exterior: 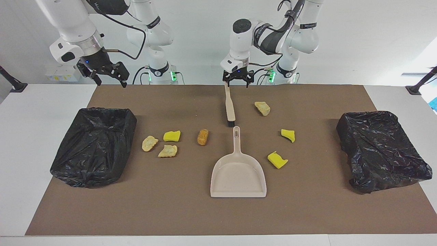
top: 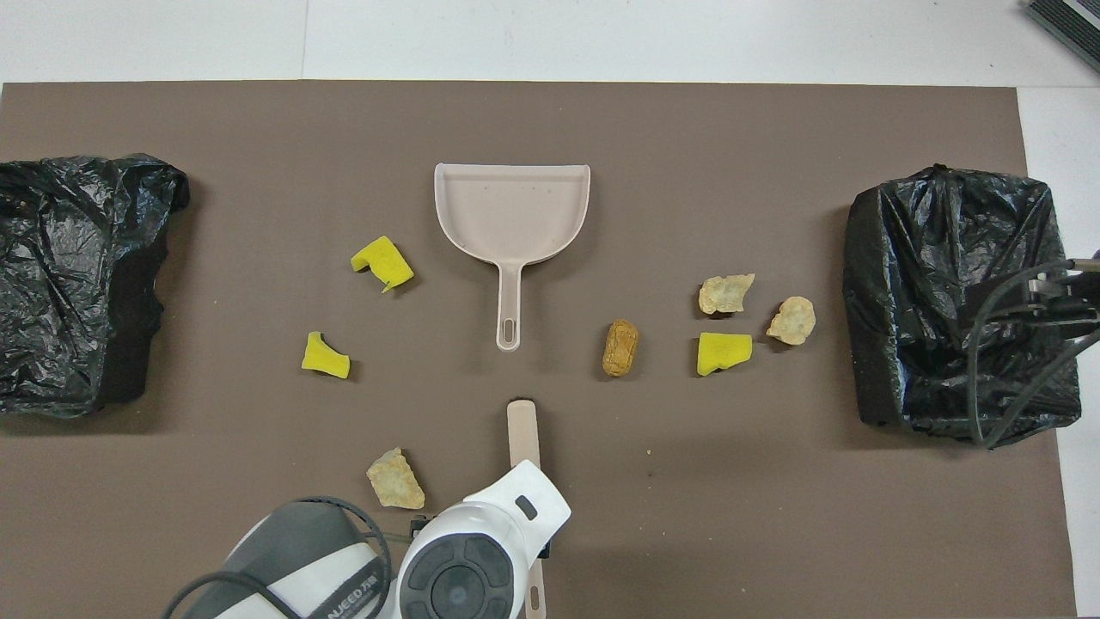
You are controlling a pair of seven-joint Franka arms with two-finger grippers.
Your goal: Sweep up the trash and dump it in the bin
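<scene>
The left gripper [exterior: 238, 83] hangs with fingers spread wide over the brush [exterior: 229, 102] handle's end at the robots' edge of the surface, not gripping yet; closing off-centre could roll the handle aside. The right gripper [exterior: 107, 78] waits, fingers wide. The trash [exterior: 202, 136] lies scattered mid-surface, one chip close beside the left gripper, around the dustpan [exterior: 238, 174].
</scene>
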